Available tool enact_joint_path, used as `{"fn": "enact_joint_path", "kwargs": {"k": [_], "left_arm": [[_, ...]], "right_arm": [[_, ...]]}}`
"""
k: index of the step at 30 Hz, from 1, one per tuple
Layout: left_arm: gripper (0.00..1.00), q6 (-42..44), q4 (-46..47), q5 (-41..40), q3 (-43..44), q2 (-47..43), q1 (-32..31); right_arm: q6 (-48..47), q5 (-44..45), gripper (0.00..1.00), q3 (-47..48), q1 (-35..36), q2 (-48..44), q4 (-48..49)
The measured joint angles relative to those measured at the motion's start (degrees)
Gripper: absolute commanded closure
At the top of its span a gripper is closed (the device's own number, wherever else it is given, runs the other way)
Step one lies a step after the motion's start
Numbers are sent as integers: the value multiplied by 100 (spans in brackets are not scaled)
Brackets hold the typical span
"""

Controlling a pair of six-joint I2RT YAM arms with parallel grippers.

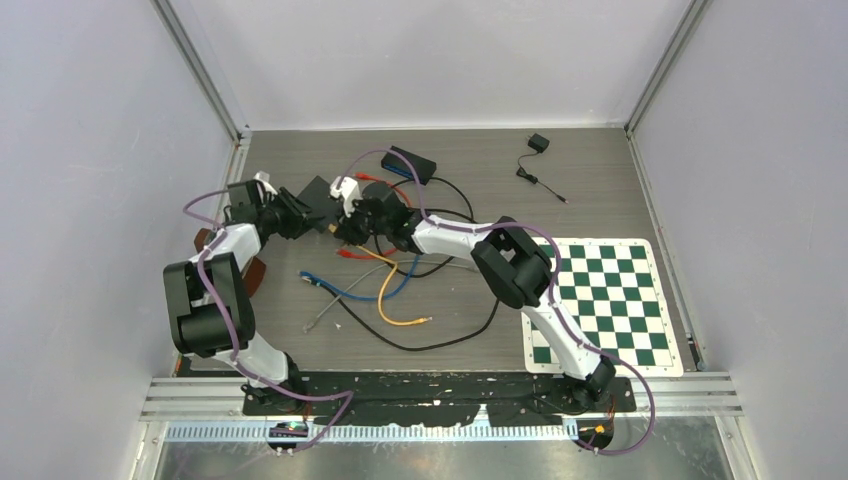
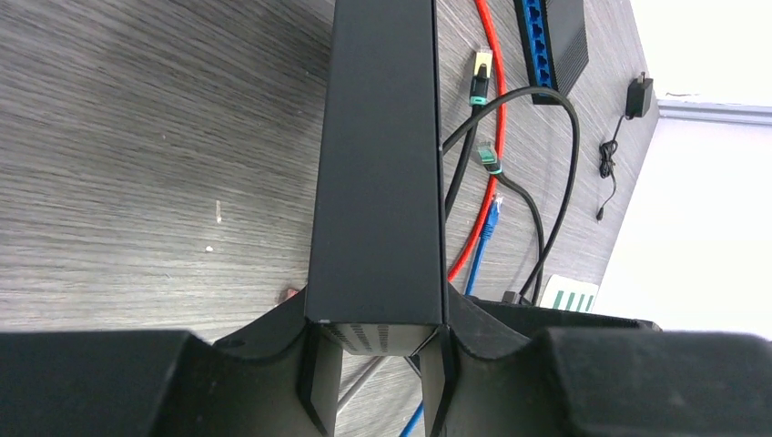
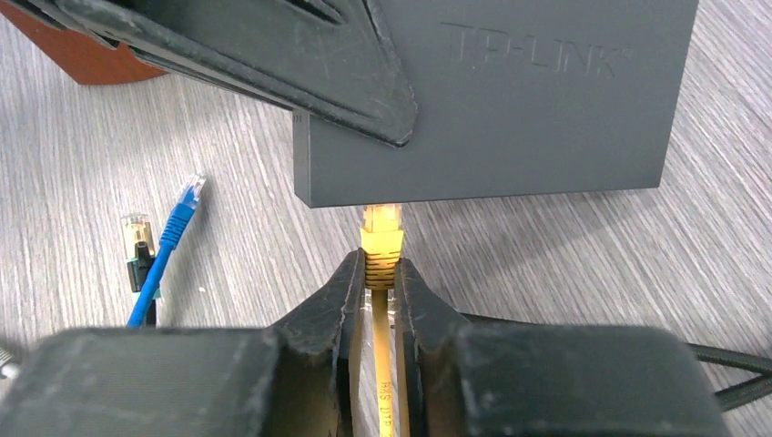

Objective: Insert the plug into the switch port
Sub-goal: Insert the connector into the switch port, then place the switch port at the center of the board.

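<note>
My left gripper (image 2: 378,332) is shut on the end of a black TP-LINK switch (image 2: 378,164) and holds it tilted off the table; it also shows in the top view (image 1: 318,195). My right gripper (image 3: 380,273) is shut on the boot of a yellow plug (image 3: 380,238), its yellow cable (image 1: 385,290) trailing back between the fingers. The plug's clear tip meets the near face of the switch (image 3: 510,100). The port itself is hidden, so I cannot tell how deep the plug sits. In the top view both grippers meet at the rear left (image 1: 335,222).
A second switch with blue ports (image 1: 410,165) lies at the back. Loose blue, red and black cables (image 1: 345,290) cross mid-table. A power adapter (image 1: 538,143) sits at the back right, a chequered mat (image 1: 600,300) at the right, a brown object (image 1: 250,272) at the left.
</note>
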Motion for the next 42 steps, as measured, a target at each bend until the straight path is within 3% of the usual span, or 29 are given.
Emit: {"fn": "enact_joint_path", "kwargs": {"k": [5, 10, 14, 24, 34, 42], "left_arm": [[100, -35, -219, 175, 221, 243, 13], [96, -129, -254, 326, 409, 476, 109], [80, -122, -345, 358, 748, 763, 122], [66, -118, -267, 463, 793, 922, 170], [55, -105, -704, 267, 538, 1010, 249], [48, -111, -1080, 188, 516, 1008, 284]], "right_arm": [[11, 175, 49, -671, -46, -306, 619], [46, 177, 38, -1552, -212, -1032, 911], [149, 170, 37, -2354, -348, -1812, 1056], [675, 973, 39, -2979, -503, -2918, 391], [1679, 3010, 39, -3296, -546, -3324, -557], [2151, 3648, 41, -3314, -645, -3329, -1178]]}}
